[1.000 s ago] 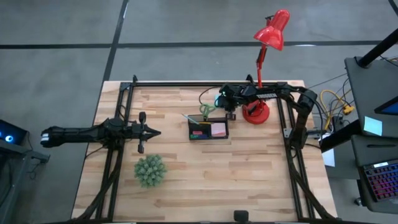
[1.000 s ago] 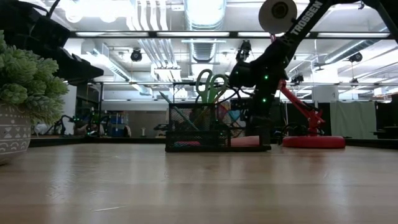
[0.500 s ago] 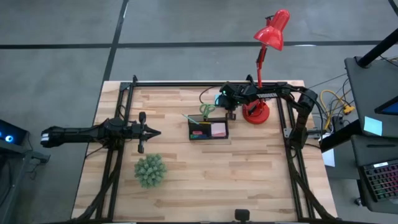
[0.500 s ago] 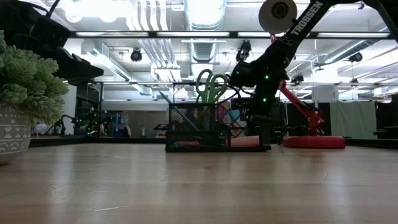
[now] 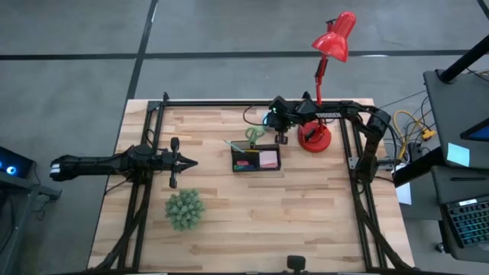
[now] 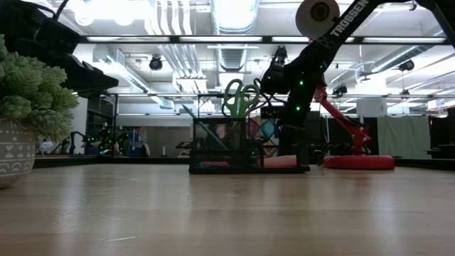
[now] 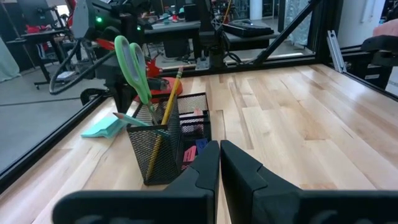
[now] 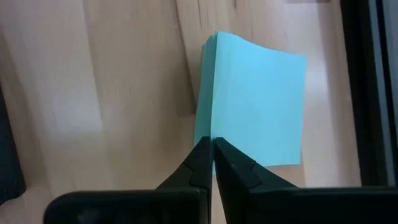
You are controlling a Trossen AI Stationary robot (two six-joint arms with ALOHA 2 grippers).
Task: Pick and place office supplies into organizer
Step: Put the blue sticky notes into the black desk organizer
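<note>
right gripper (image 8: 212, 146) is up at the back of the table, just behind the black organizer (image 5: 256, 157) and beside the red desk lamp (image 5: 321, 76). its fingers are pressed together, right over the edge of the teal sticky-note pad (image 8: 255, 106), which lies on the wood; can't tell if it's pinching a sheet or just touching. green-handled scissors (image 7: 132, 62) and a yellow pencil (image 7: 165, 118) stand upright in the organizer's mesh cup, pink sticky notes (image 5: 269, 159) sit in its tray. left gripper (image 7: 219, 163) hangs over the table's left side, fingers together, holding nothing. spiky plant (image 5: 185, 208) sits near the front.
</note>
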